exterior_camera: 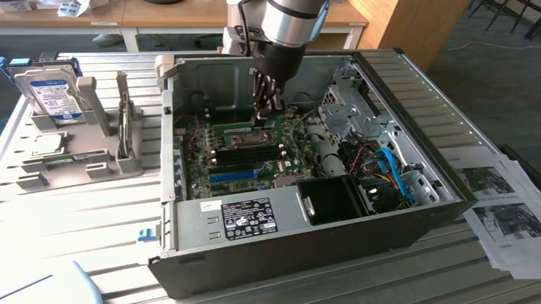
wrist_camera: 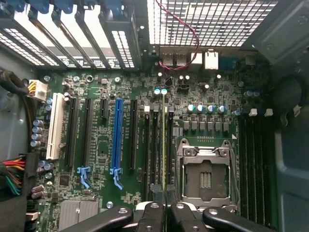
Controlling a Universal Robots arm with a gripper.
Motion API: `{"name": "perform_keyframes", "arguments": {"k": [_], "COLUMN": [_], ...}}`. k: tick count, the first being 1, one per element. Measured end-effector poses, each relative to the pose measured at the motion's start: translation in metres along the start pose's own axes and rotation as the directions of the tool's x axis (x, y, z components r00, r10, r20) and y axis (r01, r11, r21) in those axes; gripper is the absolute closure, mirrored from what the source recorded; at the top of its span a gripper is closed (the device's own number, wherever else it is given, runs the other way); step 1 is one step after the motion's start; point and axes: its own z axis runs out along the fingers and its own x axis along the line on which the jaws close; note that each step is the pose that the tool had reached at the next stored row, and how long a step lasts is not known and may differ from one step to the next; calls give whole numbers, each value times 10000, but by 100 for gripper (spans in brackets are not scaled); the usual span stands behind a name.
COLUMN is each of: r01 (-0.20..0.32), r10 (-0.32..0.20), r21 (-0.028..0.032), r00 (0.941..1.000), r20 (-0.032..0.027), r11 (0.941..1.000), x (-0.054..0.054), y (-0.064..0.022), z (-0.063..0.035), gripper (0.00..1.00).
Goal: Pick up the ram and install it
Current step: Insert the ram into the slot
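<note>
In the exterior view the claw (exterior_camera: 268, 115) reaches down into the open computer case (exterior_camera: 279, 247) on the worktop (exterior_camera: 76, 215). It is pressed together on the ram (exterior_camera: 237, 125), which stands on edge just over the motherboard (exterior_camera: 245, 168), its long axis level and stretching from the fingers toward the exterior view's left. In the wrist view the ram (wrist_camera: 164, 145) is a thin green line running straight out from the claw (wrist_camera: 164, 205) over the black memory slots (wrist_camera: 154, 145) beside the CPU socket (wrist_camera: 205, 176). Whether it is seated cannot be told.
</note>
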Motion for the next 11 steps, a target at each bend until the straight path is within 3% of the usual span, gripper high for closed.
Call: {"name": "perform_keyframes", "arguments": {"k": [5, 11], "r01": [-1, -3], "r10": [1, 3], "r21": [0, 0], "r00": [10000, 10000], "r20": [1, -2], "r11": [10000, 10000], "x": [-1, -1], "y": [-9, -16], "z": [60, 59], "gripper": [89, 89]}}
